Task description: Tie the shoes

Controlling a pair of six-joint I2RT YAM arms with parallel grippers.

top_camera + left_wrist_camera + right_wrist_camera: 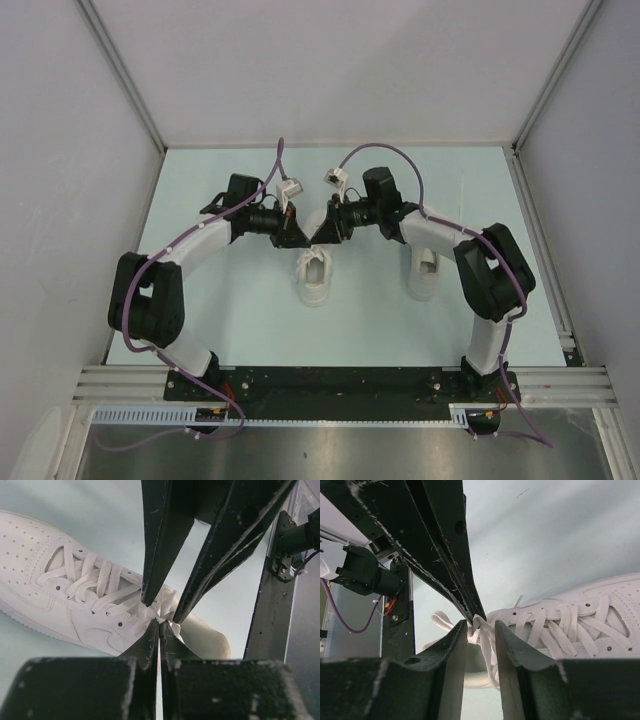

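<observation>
One white shoe (316, 281) lies mid-table with its heel toward the arm bases. It also shows in the left wrist view (45, 585) and the right wrist view (600, 620). My left gripper (297, 236) (159, 625) is shut on the white lace (167, 607) bunched at the top of the tongue. My right gripper (326, 232) (481, 626) is open, with its jaws on either side of the same lace bunch (487, 630), tip to tip with the left gripper. The second shoe (422, 276) lies to the right, partly hidden under the right arm.
Grey enclosure walls (60, 150) stand on the left, right and back of the pale blue table (220, 320). An aluminium rail (560, 382) and a black base bar run along the near edge. Purple cables (280, 155) loop over both wrists.
</observation>
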